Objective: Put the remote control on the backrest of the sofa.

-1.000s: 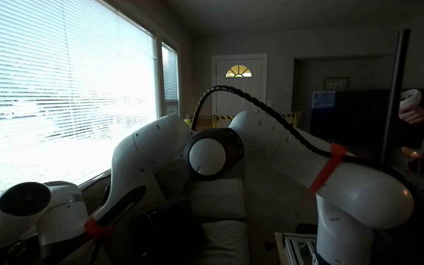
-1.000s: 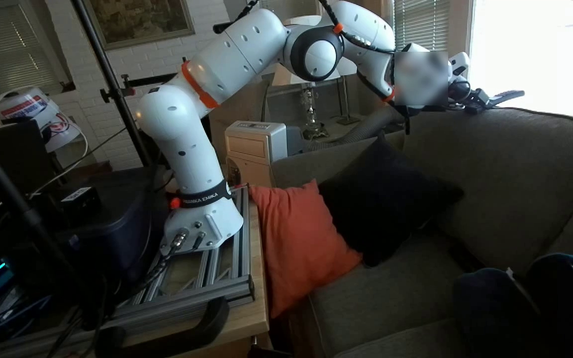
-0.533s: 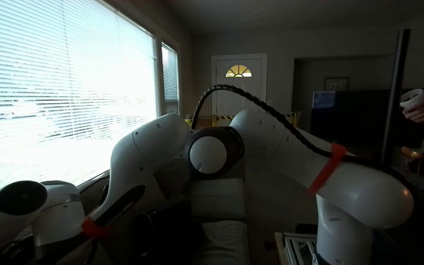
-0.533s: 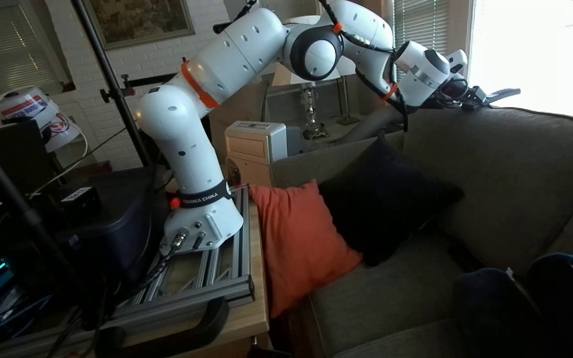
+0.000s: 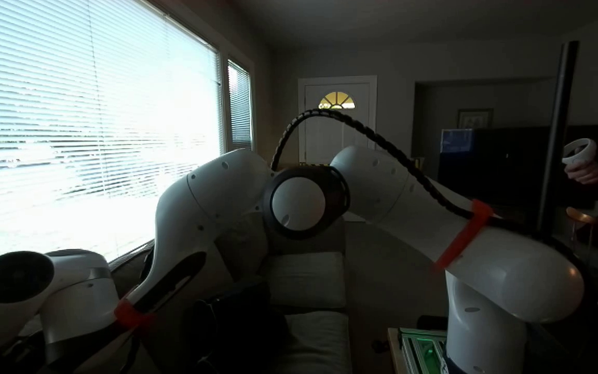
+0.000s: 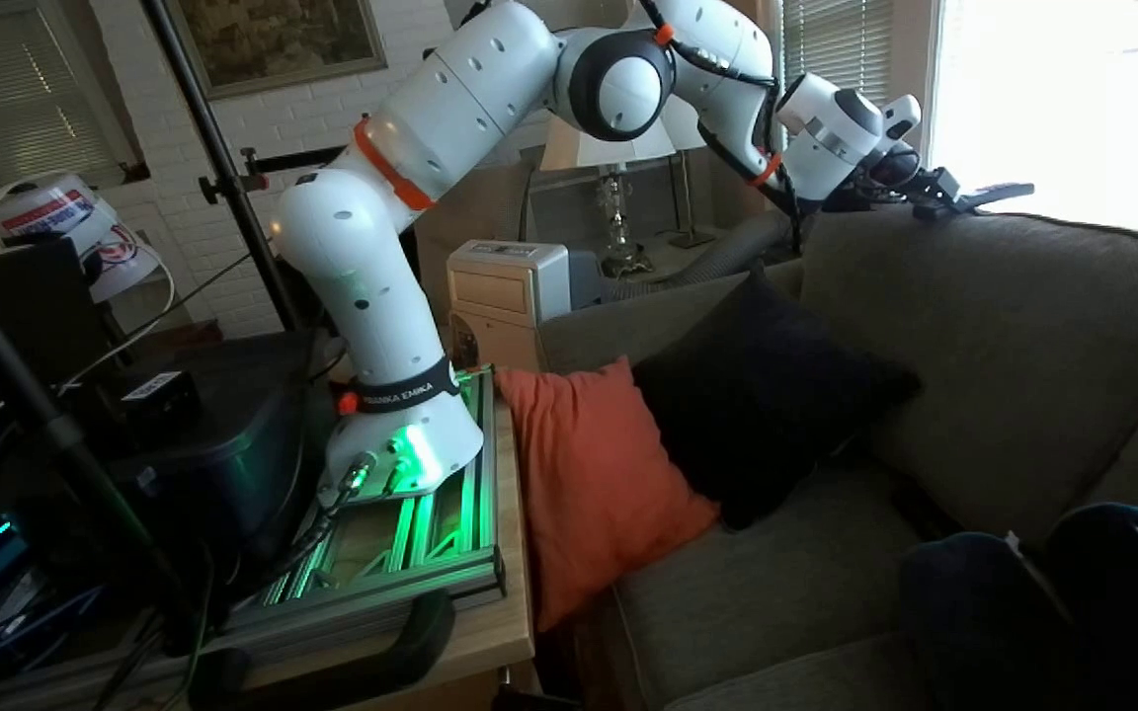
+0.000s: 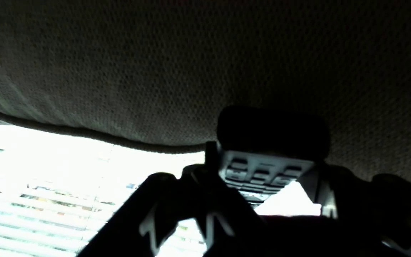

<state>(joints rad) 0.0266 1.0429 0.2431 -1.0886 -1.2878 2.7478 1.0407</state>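
Observation:
My gripper (image 6: pixel 944 194) is shut on the remote control (image 6: pixel 1002 195), a slim dark bar that points out towards the window. It is held just over the top edge of the backrest (image 6: pixel 1023 326) of the grey-olive sofa (image 6: pixel 776 583). In the wrist view the fingers (image 7: pixel 269 167) sit on both sides of the remote (image 7: pixel 262 173), whose buttons show. Its dark near end lies against the view of the backrest fabric (image 7: pixel 120 71). I cannot tell whether the remote touches the backrest. In one exterior view the gripper is out of the picture at the lower left (image 5: pixel 13 348), and the remote is out of the picture too.
A black pillow (image 6: pixel 767 395) and an orange pillow (image 6: pixel 604 484) lean on the sofa near the arm's base. Dark blue items (image 6: pixel 1053 592) lie on the seat. A bright window with blinds (image 5: pixel 96 130) stands behind the backrest. A white lamp (image 6: pixel 618 148) stands beyond.
The elbow has risen and the wrist has shifted slightly back towards the base. The remote has stayed in the gripper, its outer end slightly lower. The base lights have turned green.

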